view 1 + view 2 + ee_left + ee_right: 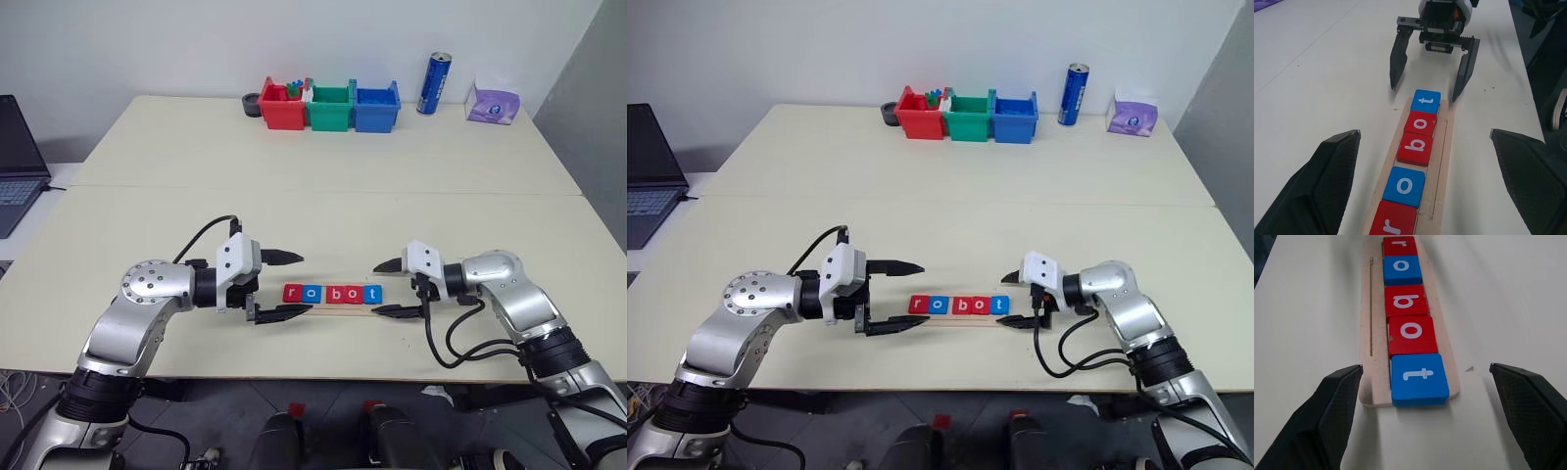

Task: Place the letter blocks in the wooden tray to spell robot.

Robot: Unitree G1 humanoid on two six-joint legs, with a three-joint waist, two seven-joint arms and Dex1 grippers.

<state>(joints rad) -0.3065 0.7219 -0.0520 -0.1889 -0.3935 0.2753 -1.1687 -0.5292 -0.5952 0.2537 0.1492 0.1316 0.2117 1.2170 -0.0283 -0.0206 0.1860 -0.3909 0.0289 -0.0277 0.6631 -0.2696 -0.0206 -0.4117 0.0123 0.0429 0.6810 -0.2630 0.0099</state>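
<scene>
Several letter blocks lie in a row on the wooden tray [345, 306] near the table's front edge, reading r, o, b, o, t: red r [293, 293], blue o [312, 293], red b [333, 293], red o [353, 293], blue t [372, 293]. The tray's pale wood [1370, 323] and the blue t [1419, 377] show close in the right wrist view. My left gripper [286, 286] stands open just left of the row, pointing at it. My right gripper [386, 287] is open just right of the blue t, with nothing between its fingers.
Red [282, 106], green [331, 107] and blue [376, 107] plastic bins stand at the table's back, with a blue can [433, 83] and a purple tissue pack [496, 103] to their right. A laptop [18, 162] sits off the table's left side.
</scene>
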